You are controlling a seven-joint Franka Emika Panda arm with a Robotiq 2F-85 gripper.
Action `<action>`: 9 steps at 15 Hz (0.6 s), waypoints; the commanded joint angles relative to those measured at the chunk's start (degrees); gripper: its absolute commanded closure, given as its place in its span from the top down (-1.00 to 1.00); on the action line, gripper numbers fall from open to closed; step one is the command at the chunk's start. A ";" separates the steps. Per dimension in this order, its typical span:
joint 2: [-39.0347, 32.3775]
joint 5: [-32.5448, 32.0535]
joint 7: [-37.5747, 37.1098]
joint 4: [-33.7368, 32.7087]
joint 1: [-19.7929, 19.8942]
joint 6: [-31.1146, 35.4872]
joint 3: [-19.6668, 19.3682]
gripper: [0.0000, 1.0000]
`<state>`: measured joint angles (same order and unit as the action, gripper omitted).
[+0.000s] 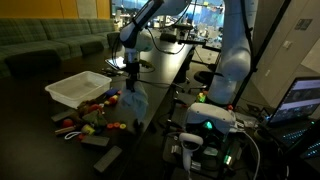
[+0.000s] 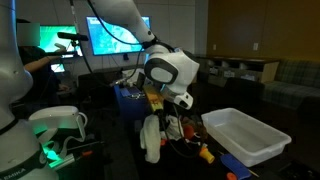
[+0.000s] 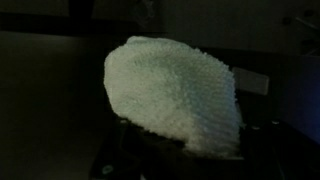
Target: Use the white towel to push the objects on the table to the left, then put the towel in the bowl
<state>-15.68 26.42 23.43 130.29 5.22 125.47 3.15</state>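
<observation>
One arm [image 2: 165,68] bowed over table [image 1: 168,72] | jaws clamped on white towel [image 3: 175,95] | towel hanging

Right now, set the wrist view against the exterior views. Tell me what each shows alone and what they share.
Wrist view only: the nubbly weave of the white towel close up, filling the middle of the frame. Exterior views only: the white tray, the toy pieces beside it, and the shut pincer above the cloth. Shared: the towel itself, hanging bunched from the pincer.
</observation>
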 commanded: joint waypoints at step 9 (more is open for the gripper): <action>-26.94 -7.66 -11.85 -32.14 8.24 18.40 -6.99 -1.00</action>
<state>-34.18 19.86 17.58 108.39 12.79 139.42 -3.87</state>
